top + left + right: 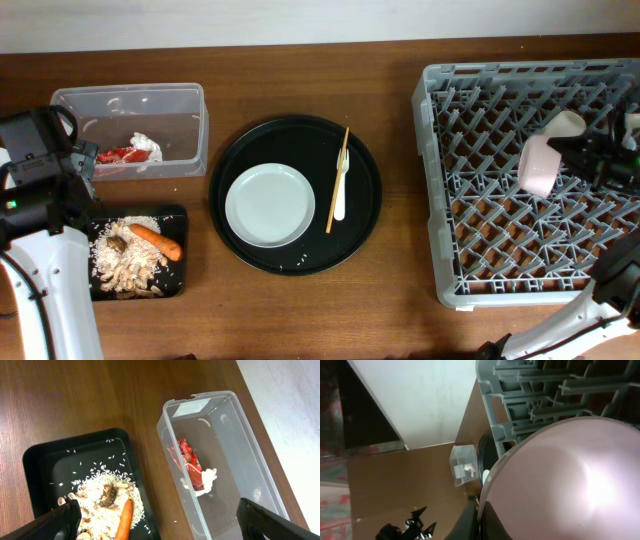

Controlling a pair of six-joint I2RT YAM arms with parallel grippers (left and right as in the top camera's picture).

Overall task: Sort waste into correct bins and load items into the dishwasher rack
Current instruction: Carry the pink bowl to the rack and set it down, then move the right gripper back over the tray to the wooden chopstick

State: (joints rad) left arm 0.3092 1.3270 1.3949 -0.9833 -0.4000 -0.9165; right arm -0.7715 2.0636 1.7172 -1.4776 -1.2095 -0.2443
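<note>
My right gripper [565, 148] is shut on the rim of the pink bowl [540, 165] and holds it on edge over the grey dishwasher rack [440, 200]; the bowl [570, 480] fills the right wrist view, pinched between the fingers [481, 520]. My left gripper [157, 520] is open and empty above the gap between the black tray [50, 460] and the clear tub [225, 425]. The tray holds rice scraps [125, 262], a carrot [155, 240] and a brown lump [107, 494]. The tub [190, 100] holds a red wrapper [187, 457] and white napkin [206, 479]. The grey plate [270, 205], chopstick [337, 180] and white utensil [340, 190] lie on the round black tray [360, 235].
A pale cup [565, 125] sits in the rack next to the bowl. The rack's upright pegs [545, 395] stand close behind the bowl. Bare wooden table lies between the round tray and the rack.
</note>
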